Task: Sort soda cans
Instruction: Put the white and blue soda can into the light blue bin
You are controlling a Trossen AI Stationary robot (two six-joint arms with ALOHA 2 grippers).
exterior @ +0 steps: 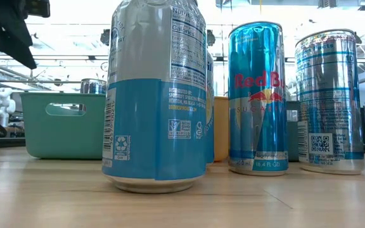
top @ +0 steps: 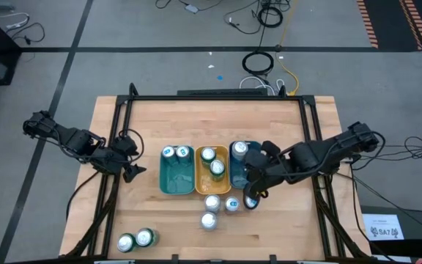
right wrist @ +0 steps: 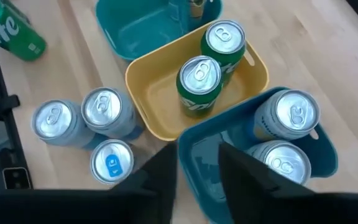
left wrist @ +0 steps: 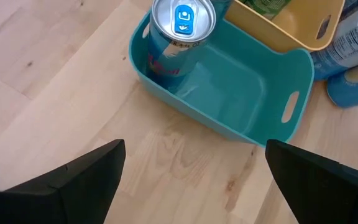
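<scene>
Over the blue tray (right wrist: 194, 162), right tool (right wrist: 197, 165) slightly parted, empty, two silver cans (right wrist: 284, 137) just beside.

Three plastic trays sit side by side on the wooden table (top: 306, 132): teal tray (top: 174, 180), yellow tray (top: 205, 182), blue tray (top: 239, 176); cables (top: 258, 62) lie on the floor beyond
</scene>
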